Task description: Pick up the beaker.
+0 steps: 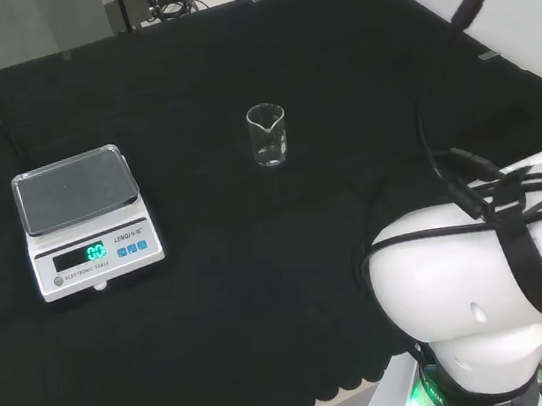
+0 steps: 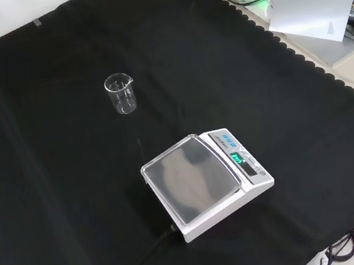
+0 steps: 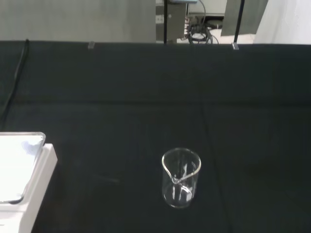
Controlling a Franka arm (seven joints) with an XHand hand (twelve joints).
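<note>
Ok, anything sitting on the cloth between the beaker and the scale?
Nothing: in the head view only bare black cloth separates the beaker from the scale; the front view agrees.

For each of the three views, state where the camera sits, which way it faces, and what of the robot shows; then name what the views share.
Head view: behind and above the arm's base, looking over the white arm link at the beaker and scale.
Front view: in front of the arm, looking down on the black cloth.
Wrist view: at the wrist, looking low across the cloth at the beaker.
Shared: all three show the upright beaker and the scale, standing apart.
</note>
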